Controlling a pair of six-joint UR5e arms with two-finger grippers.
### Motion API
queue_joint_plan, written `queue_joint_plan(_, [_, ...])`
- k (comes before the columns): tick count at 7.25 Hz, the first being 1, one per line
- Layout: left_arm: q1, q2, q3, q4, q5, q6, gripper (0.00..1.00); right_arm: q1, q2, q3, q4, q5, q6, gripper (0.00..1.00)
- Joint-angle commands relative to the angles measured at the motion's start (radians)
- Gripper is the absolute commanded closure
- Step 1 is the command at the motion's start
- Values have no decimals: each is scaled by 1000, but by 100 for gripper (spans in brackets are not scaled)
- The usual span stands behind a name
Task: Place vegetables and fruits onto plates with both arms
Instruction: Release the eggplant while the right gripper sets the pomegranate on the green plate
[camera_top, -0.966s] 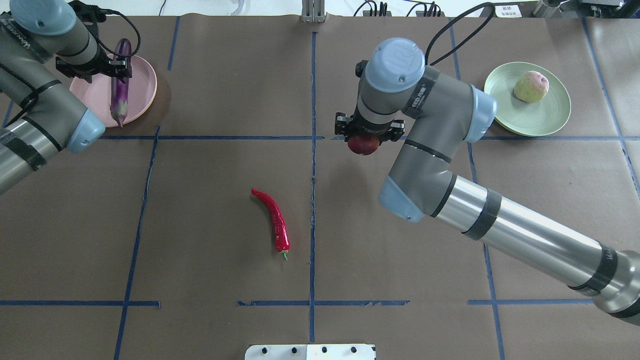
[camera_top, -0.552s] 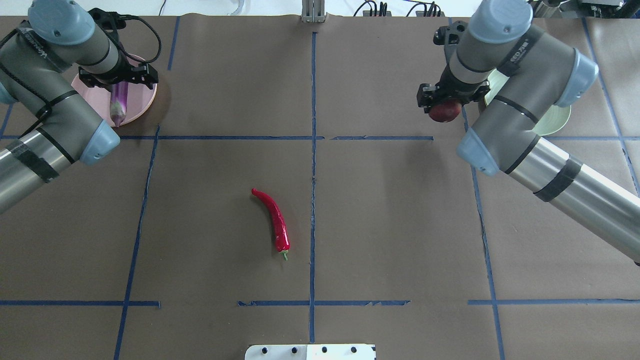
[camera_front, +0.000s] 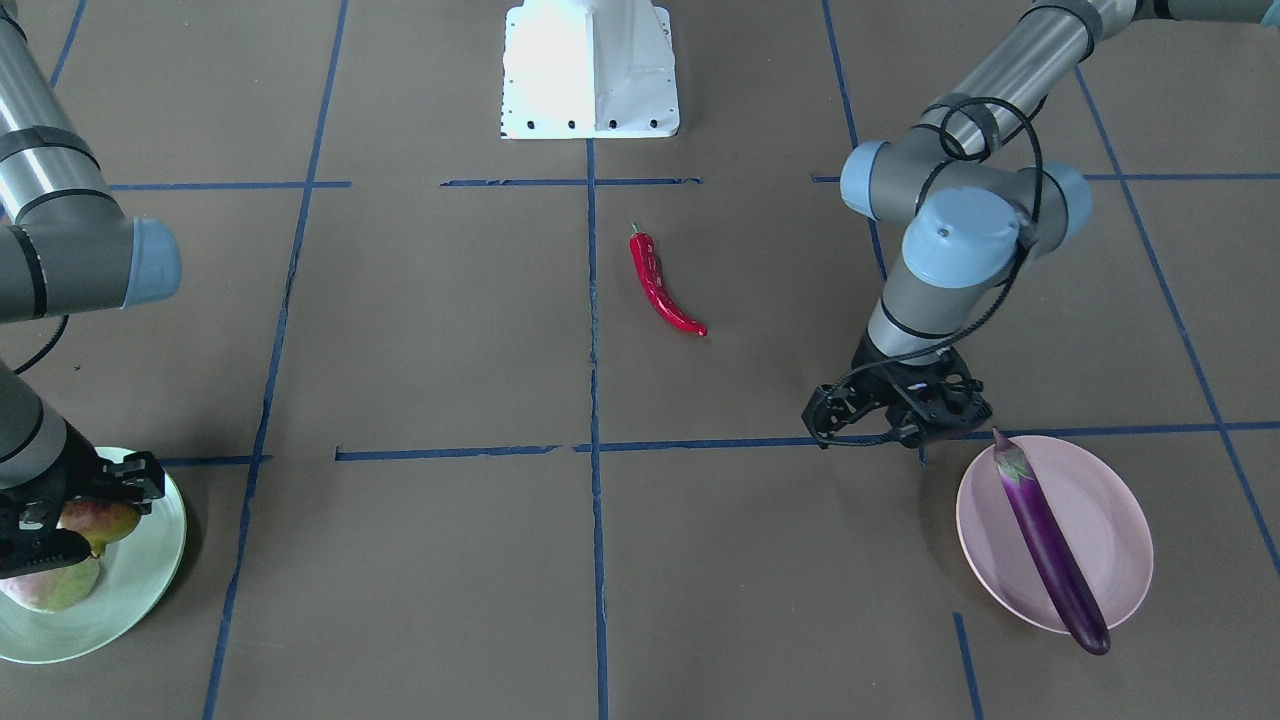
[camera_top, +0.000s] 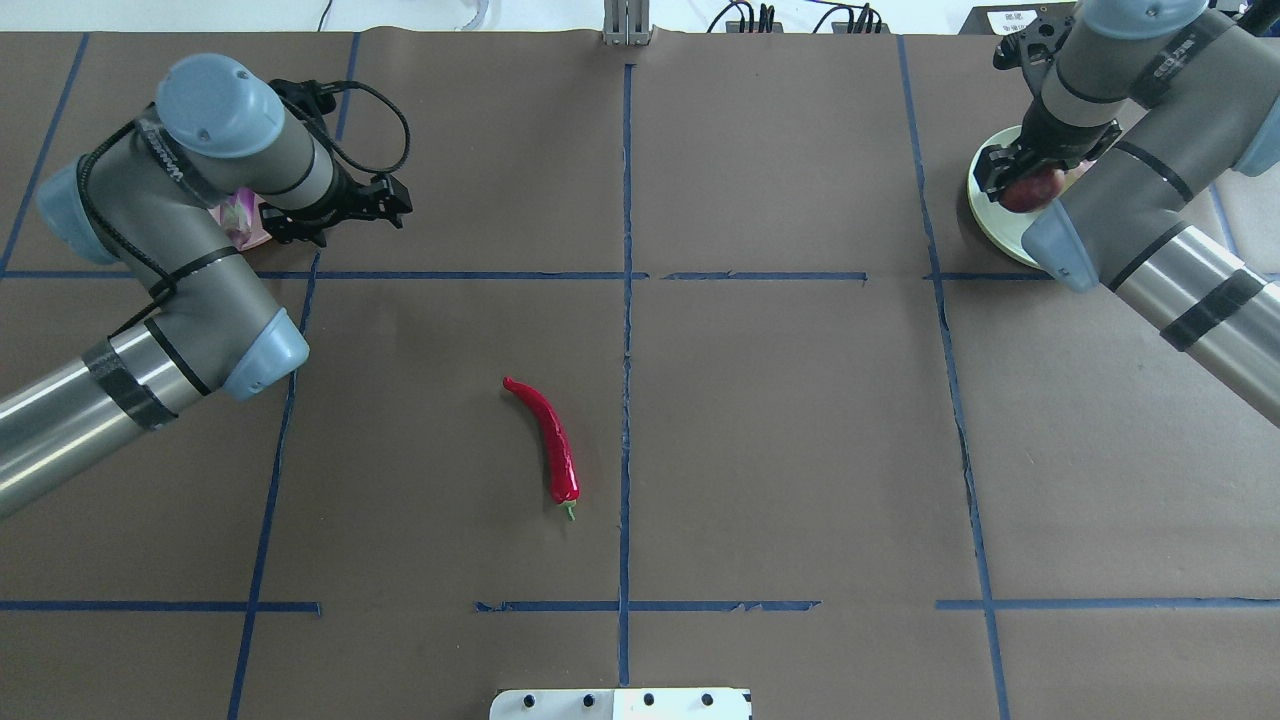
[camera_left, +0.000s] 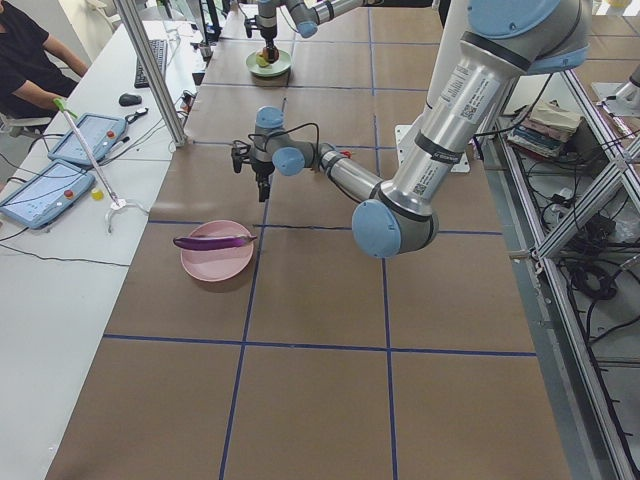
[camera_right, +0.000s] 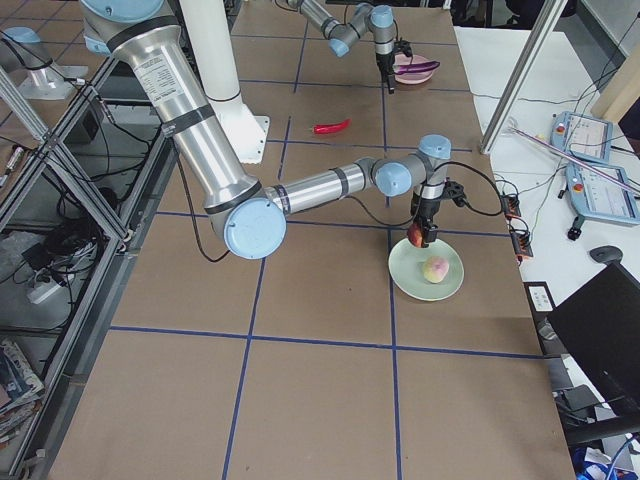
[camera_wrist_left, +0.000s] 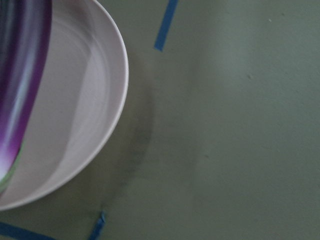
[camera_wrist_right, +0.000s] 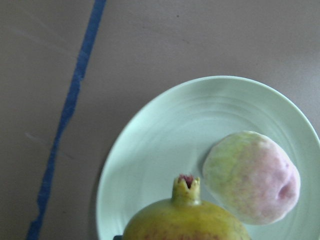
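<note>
The purple eggplant lies across the pink plate. My left gripper hangs open and empty just beside that plate's edge, on the side toward the table's middle; it also shows in the overhead view. My right gripper is shut on the red-orange fruit and holds it over the mint green plate, next to the pale green fruit that rests there. The red chili pepper lies alone near the table's centre.
The white base block stands at the robot's side of the table. Blue tape lines cross the brown table cover. Operator tablets lie on a side bench beyond the table's far edge.
My right arm has carried the red-orange fruit from mid-table rightward to over the green plate. My left gripper has left the eggplant on the pink plate and moved off toward the centre.
</note>
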Motion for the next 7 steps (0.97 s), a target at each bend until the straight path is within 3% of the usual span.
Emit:
queue_joint_plan(1, [135, -23, -90, 34, 3, -239, 0, 22, -33, -23, 25, -5, -27, 49])
queue_joint_plan(2, [178, -52, -104, 74, 3, -296, 0, 25, -31, -23, 36, -4, -21, 0])
queue_joint_plan(6, [303, -86, -104, 106, 13, -377, 3, 37, -45, -11, 93, 7, -16, 0])
queue_joint_plan(7, [314, -87, -106, 106, 25, -413, 29, 37, -43, -10, 93, 7, -16, 0])
